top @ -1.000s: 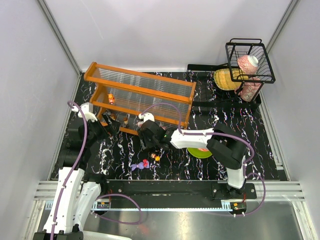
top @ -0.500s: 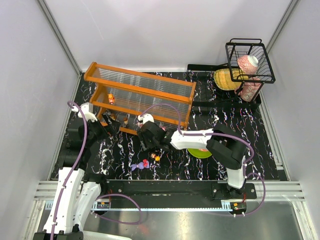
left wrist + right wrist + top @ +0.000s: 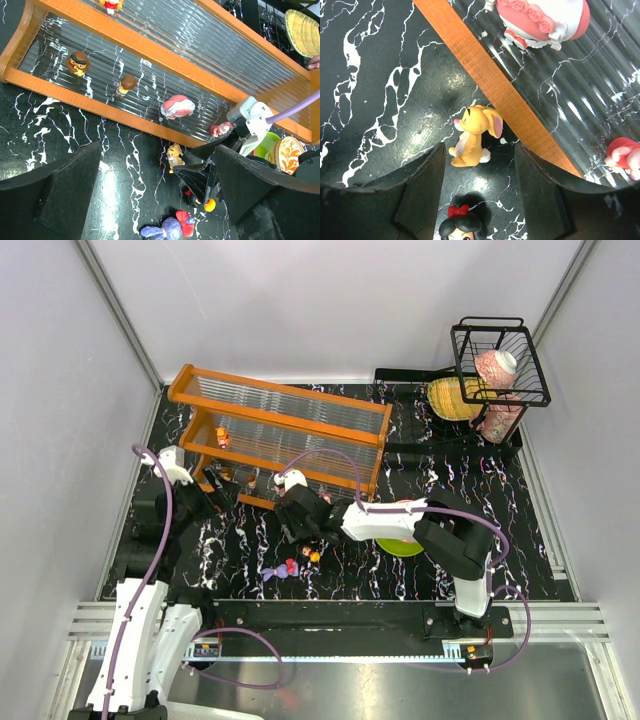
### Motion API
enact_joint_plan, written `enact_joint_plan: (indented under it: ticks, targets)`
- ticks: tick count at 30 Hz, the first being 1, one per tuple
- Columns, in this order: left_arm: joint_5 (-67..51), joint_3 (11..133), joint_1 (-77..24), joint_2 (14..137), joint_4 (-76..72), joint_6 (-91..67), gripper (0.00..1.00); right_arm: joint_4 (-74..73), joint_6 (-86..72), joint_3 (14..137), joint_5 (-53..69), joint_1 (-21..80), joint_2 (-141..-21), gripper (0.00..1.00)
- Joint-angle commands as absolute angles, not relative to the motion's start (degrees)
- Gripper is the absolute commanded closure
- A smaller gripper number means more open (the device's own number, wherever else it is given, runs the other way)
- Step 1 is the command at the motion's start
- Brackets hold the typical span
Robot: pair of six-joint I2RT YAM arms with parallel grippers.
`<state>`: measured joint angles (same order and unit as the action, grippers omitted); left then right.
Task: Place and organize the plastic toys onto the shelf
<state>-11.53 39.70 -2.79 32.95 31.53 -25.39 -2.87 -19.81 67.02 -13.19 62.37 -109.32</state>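
Nearest, a purple toy and a red toy lie touching on the mat. Just past them lies a doll with black hair and a red bow.

Over the doll, the right gripper sits low with its fingers partly apart. They stand on either side of a yellow rabbit, with mat showing on both sides, so nothing is gripped. The rabbit stands on the mat just beside the front rail of the shelf; whether its ear touches the rail I cannot tell.

To the left, the left gripper is spread wide and empty over the mat before the shelf.

On the lower tier, left to right, are a goggled toy, a brown-haired toy, a pink-and-white toy and a small pink toy. One orange toy stands on the upper tier.

A green plate lies under the right arm, and a wire basket sits at the far right.
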Motion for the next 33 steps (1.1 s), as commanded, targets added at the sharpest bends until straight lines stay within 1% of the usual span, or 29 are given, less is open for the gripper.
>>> enact_joint_plan:
  ticks: [1, 19, 28, 33]
  targets:
    - [-10.72, 40.25, -2.90, 31.99, 29.62, -25.93, 0.01, -2.55, -18.55, 67.94, -15.99, 63.54, -107.49, 0.37]
    - [-10.90, 40.69, -2.90, 31.91, 30.15, -26.10, 0.01, -3.34, -16.08, 69.35, -19.42, 65.65, -109.25, 0.37]
    - [-10.81, 40.34, -2.90, 31.46, 30.23, -26.10, 0.01, -3.16, -16.17, 69.35, -19.51, 65.65, -110.21, 0.42]
    - [-10.81, 40.25, -2.90, 31.29, 30.23, -26.02, 0.01, -3.08, -16.17, 69.35, -19.25, 65.65, -110.65, 0.43]
